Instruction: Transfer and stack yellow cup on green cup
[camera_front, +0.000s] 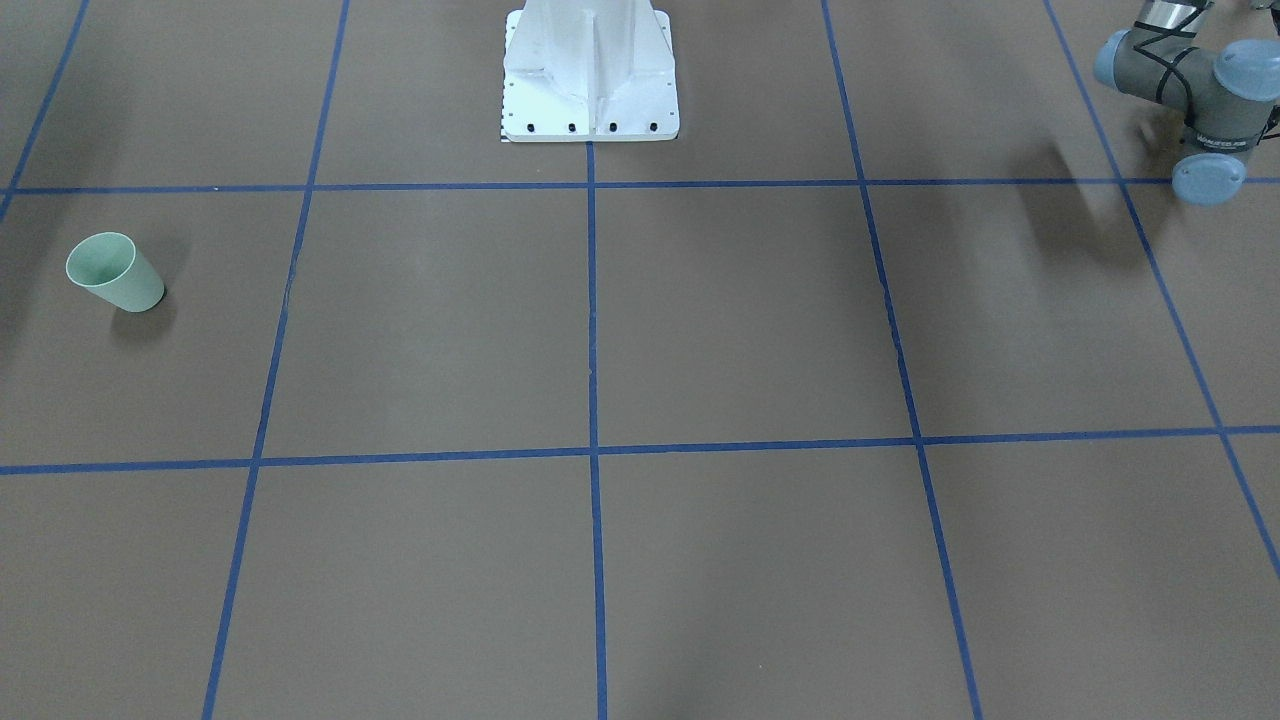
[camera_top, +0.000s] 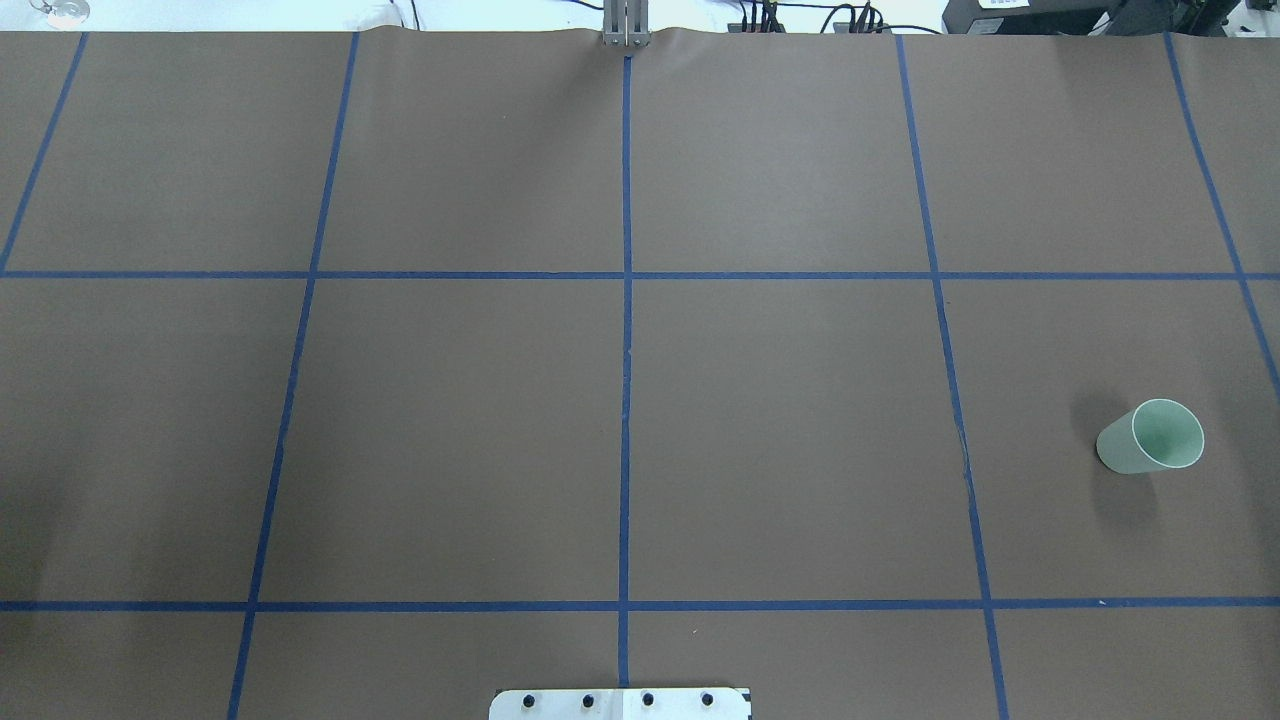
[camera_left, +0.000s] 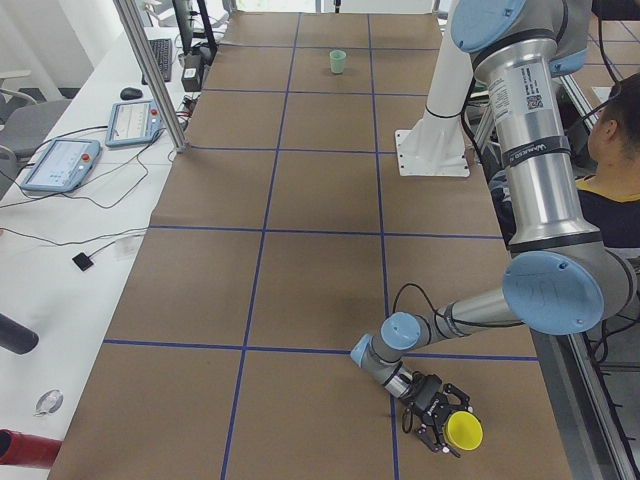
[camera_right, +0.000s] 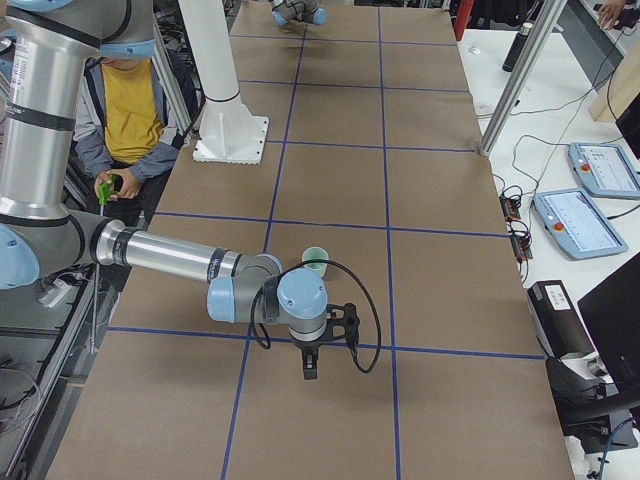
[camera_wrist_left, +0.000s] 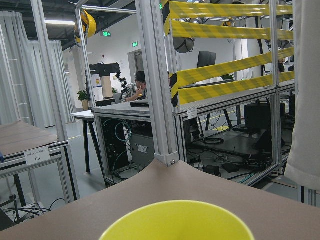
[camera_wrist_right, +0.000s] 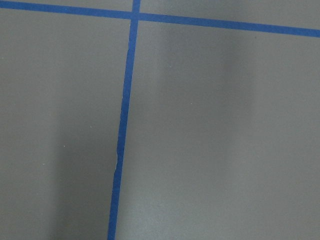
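The yellow cup (camera_left: 463, 430) is at the left pincer (camera_left: 438, 420), leftmost end; whether that pincer grips, I can't tell, but the right pincer (camera_right: 311, 364) is empty. The green cup (camera_top: 1150, 437) stands far right, so a loose hold risks a drop midway.

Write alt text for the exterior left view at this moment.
The near left arm reaches low over the brown table with blue grid lines, its gripper at the yellow cup near the view's bottom edge. The green cup stands far off at the table's other end; a seated person shows at the right edge.
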